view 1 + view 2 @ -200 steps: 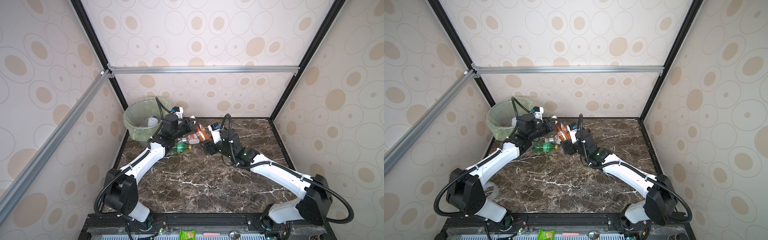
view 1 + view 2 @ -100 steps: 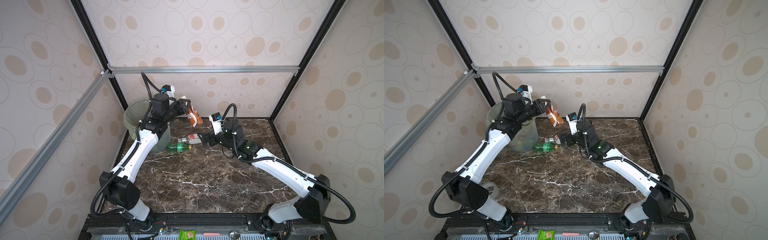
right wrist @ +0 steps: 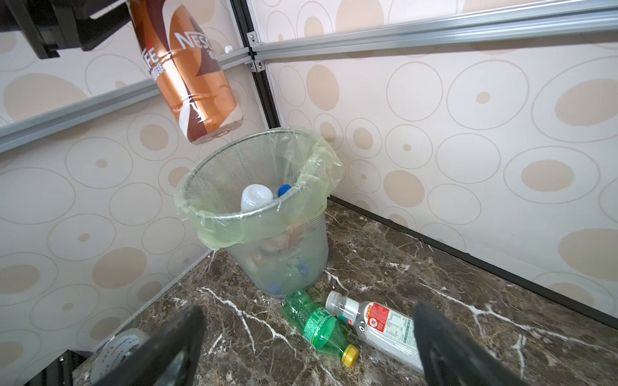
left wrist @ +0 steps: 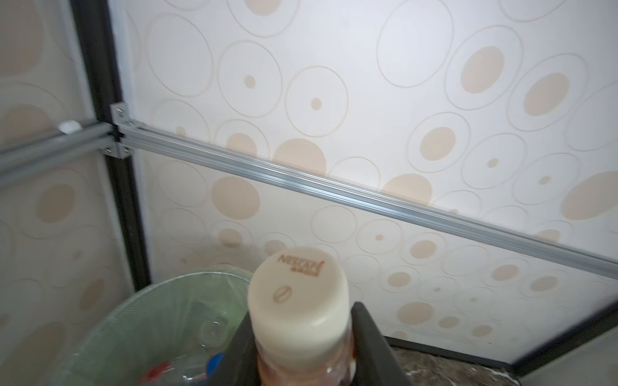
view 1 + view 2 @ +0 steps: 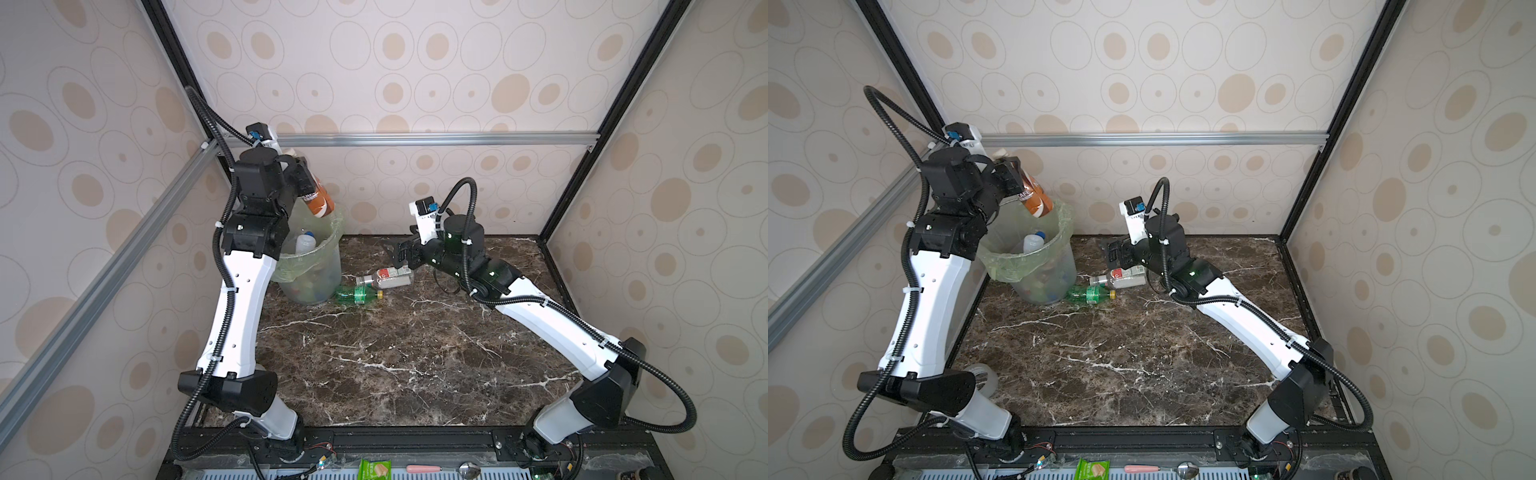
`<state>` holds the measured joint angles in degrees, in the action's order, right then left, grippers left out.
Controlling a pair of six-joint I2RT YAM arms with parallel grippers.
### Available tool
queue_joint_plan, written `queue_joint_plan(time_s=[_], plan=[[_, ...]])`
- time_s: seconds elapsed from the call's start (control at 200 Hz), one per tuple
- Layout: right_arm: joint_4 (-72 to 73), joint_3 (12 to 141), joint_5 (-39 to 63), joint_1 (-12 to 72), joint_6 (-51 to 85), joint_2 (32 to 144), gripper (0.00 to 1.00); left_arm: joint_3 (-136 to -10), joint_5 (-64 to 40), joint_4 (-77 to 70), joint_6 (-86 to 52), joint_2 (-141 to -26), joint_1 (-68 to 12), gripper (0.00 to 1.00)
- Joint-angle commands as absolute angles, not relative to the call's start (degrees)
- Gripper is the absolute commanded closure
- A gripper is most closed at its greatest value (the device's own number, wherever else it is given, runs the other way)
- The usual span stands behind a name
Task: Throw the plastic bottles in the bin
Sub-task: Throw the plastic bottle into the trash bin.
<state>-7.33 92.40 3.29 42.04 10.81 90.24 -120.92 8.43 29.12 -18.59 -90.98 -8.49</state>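
The left gripper point(image 5: 306, 183) clamps a brown-labelled bottle point(image 5: 321, 201), tilted base-down above the bag-lined bin point(image 5: 309, 272). A pale bottle point(image 5: 304, 244) sits inside. On the marble table point(image 5: 374, 353), 2 more lie beside the bin, side by side — a green bottle point(image 5: 357, 294) and a clear bottle point(image 5: 388, 278). The right gripper point(image 5: 394, 254) hovers, jaws apart, near the clear bottle.

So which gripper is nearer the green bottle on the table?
Right. The right gripper hangs open just beyond the green bottle; the left gripper is above the bin, shut on the brown bottle.
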Motion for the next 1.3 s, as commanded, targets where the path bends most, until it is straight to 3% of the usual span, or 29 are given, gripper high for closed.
queue_joint_plan(time_s=[0.0,0.29,0.425,0.55,0.65,0.76,1.09,1.295], plan=[[-8.26,94.95,5.84,42.13,12.33,91.38,0.0,-123.86,20.41,33.94,-9.51,-92.28,-8.35,0.65],[-8.24,95.23,6.59,42.22,13.57,92.54,0.0,-124.46,27.68,31.19,-2.83,-90.86,-8.35,0.66],[-7.67,94.46,6.76,42.24,14.36,92.88,0.0,-115.32,26.82,28.87,-4.12,-91.09,-8.35,0.65],[-8.16,93.81,6.81,42.26,14.29,92.78,0.0,-114.29,27.04,37.14,-5.46,-98.41,-8.17,0.49],[-8.59,92.84,6.19,42.25,13.48,92.05,0.0,-120.29,28.48,44.11,-6.44,-102.99,-8.17,0.22],[-8.62,92.42,5.89,42.26,13.25,91.74,0.0,-120.62,23.96,41.74,-8.3,-100.35,-8.76,0.01],[-7.99,91.21,5.39,42.21,13.67,92.5,0.0,-115.83,14.87,37.32,-12.26,-95.0,-11.2,0.01],[-10.24,90.36,2.0,41.76,14.6,93.09,0.0,-104.73,0.94,29.16,-19.33,-89.25,-11.51,0.01]])
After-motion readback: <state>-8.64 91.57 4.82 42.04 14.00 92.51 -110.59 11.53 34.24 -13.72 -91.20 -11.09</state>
